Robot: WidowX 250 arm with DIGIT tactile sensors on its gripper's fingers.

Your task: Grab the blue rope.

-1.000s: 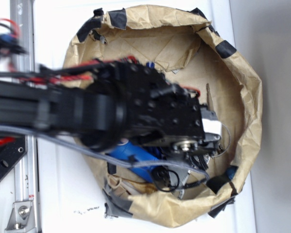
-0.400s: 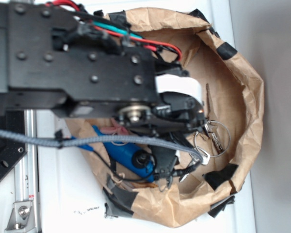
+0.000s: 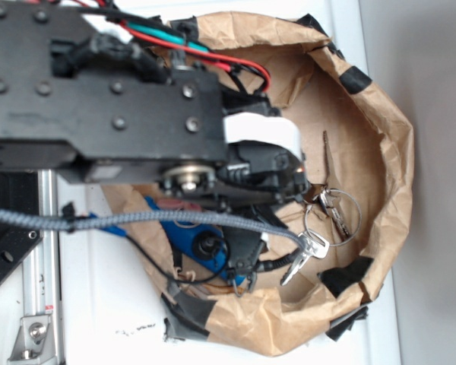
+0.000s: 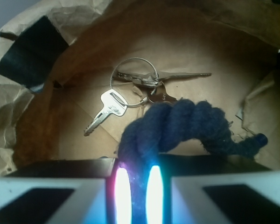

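Note:
In the wrist view the blue rope (image 4: 177, 123), a thick navy twisted cord, arches up from between my two glowing pads and curls right to a shiny blue end cap (image 4: 260, 138). My gripper (image 4: 135, 186) is shut on one strand of it, pressed between the pads. In the exterior view the gripper (image 3: 247, 258) hangs inside the brown paper bag (image 3: 395, 152), and the black arm (image 3: 114, 99) hides the rope.
A bunch of keys on a wire ring (image 4: 130, 91) lies on the bag floor beyond the rope; the keys (image 3: 319, 220) also show in the exterior view. A bright blue bottle (image 3: 184, 232) lies at the bag's left. Black tape patches (image 4: 30, 51) mark the crumpled rim.
The arm has risen toward the exterior camera and now fills the upper left. The keys, partly hidden one second ago, are uncovered. Since 0.4 s ago the gripper has drifted slightly left.

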